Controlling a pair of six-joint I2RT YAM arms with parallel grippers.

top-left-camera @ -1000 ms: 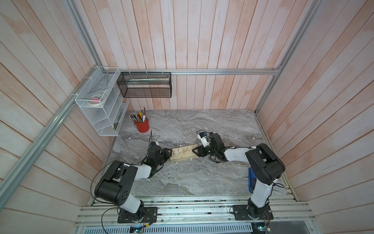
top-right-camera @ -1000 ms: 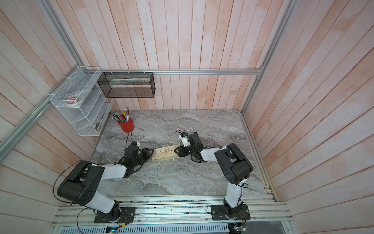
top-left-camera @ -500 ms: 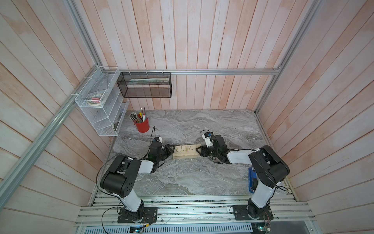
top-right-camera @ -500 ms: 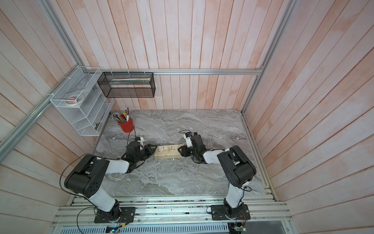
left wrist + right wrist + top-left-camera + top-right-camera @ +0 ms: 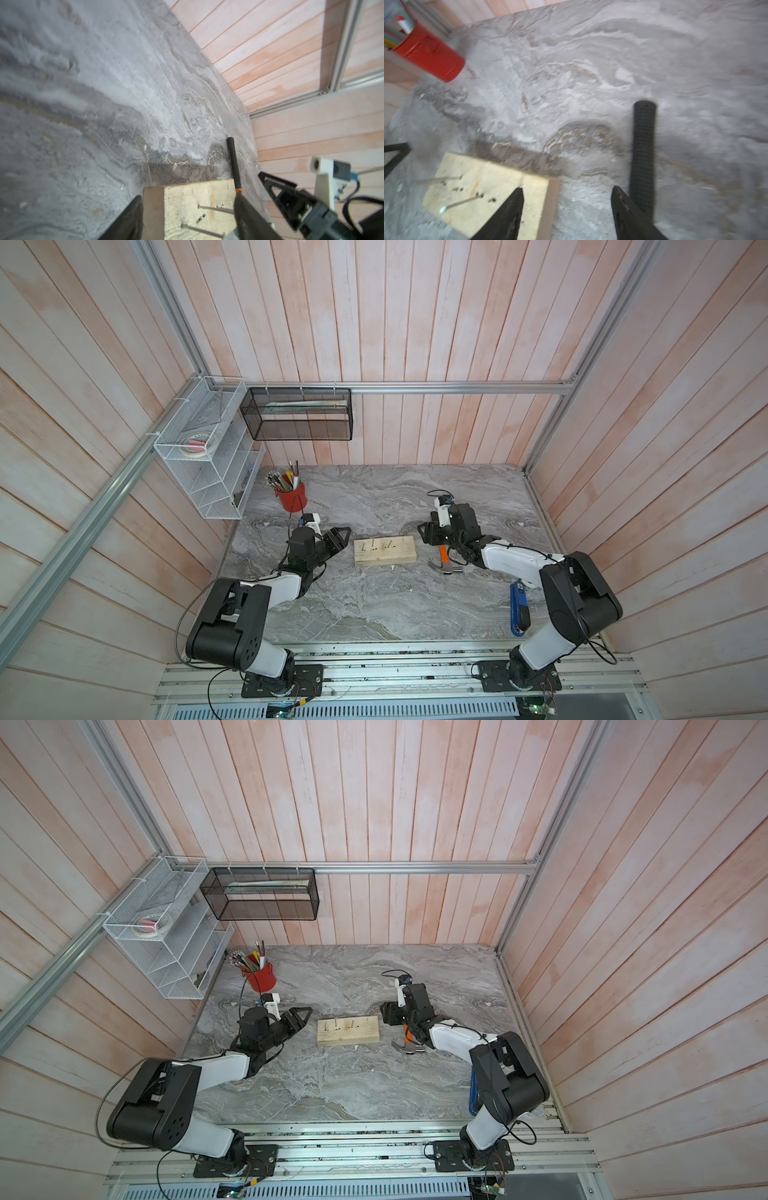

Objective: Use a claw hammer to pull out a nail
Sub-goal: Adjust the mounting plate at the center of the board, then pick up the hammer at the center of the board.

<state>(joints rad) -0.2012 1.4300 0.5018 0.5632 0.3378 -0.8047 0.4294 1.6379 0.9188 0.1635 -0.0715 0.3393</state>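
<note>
red cup [image 5: 292,501] holding pens [image 5: 282,481], sitting at far-left corner of table [image 5: 374,605] | wire shelf [image 5: 199,477] carrying tape roll [image 5: 194,446] | left gripper [image 5: 188,195], right gripper [image 5: 566,188] both gaping empty; claw hammer [image 5: 445,567] lying free

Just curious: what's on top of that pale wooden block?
Thin metal nails stand up from the pale wooden block, beside several small empty holes. Their buried tips are hidden.

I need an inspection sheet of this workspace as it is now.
Surface: grey marbled table, no spill seen.
Job's things: claw hammer lies on table beside wood block; nails stand in block.
Clutter: red pen cup; blue tool near right arm.
End effectors: left end effector open, apart from block; right end effector open beside hammer handle, not gripping.
Cables: black cables loop at both wrists.
Surroundings: wire rack, mesh basket, plank walls.
</note>
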